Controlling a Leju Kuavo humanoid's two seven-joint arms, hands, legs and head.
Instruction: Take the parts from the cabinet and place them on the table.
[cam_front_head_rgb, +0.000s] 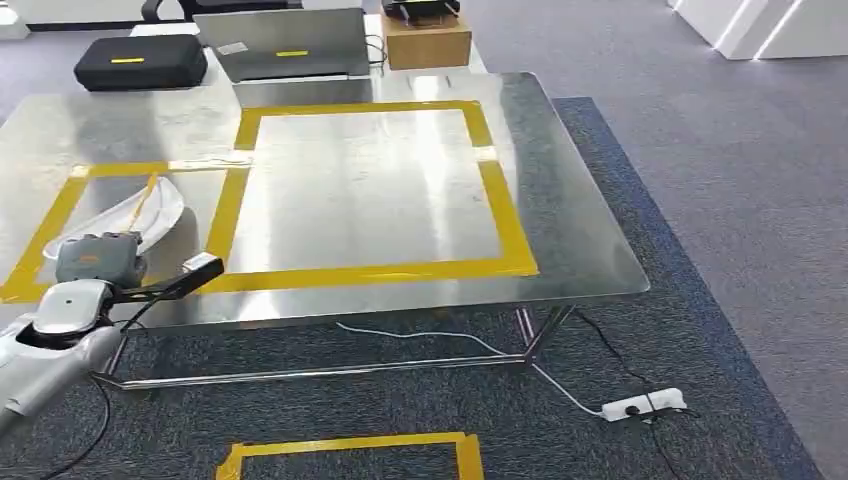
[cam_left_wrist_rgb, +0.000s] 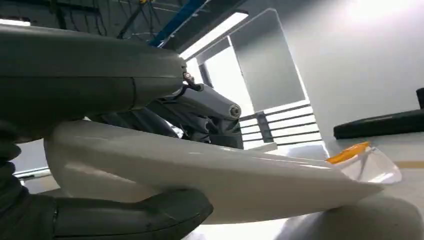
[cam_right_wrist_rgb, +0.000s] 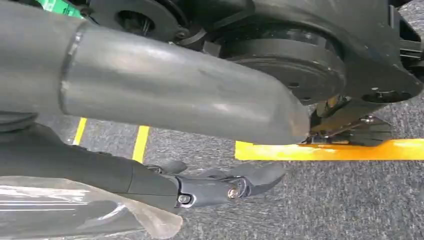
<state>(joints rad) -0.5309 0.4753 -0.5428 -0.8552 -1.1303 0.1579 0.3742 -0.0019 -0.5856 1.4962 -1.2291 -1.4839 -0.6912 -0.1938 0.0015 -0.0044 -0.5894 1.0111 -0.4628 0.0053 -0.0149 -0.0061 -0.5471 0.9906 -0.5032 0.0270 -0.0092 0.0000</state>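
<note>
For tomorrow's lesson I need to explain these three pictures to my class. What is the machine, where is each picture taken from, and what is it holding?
It is a two-legged humanoid robot. The wide picture comes from its head, looking down at a shiny metal table marked with yellow tape. The other two come from cameras at its wrists. The left hand grips a curved white part resting on the table. The right hand hangs over grey carpet with something in clear plastic wrap beside it; whether it holds that, I cannot tell.

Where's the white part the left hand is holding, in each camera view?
Head view: white part at far left, over the table, in the left hand.
Left wrist view: across the middle, thumb beneath.
Right wrist view: not in it.
Shared landmark, head and left wrist: the table's yellow tape.
</note>
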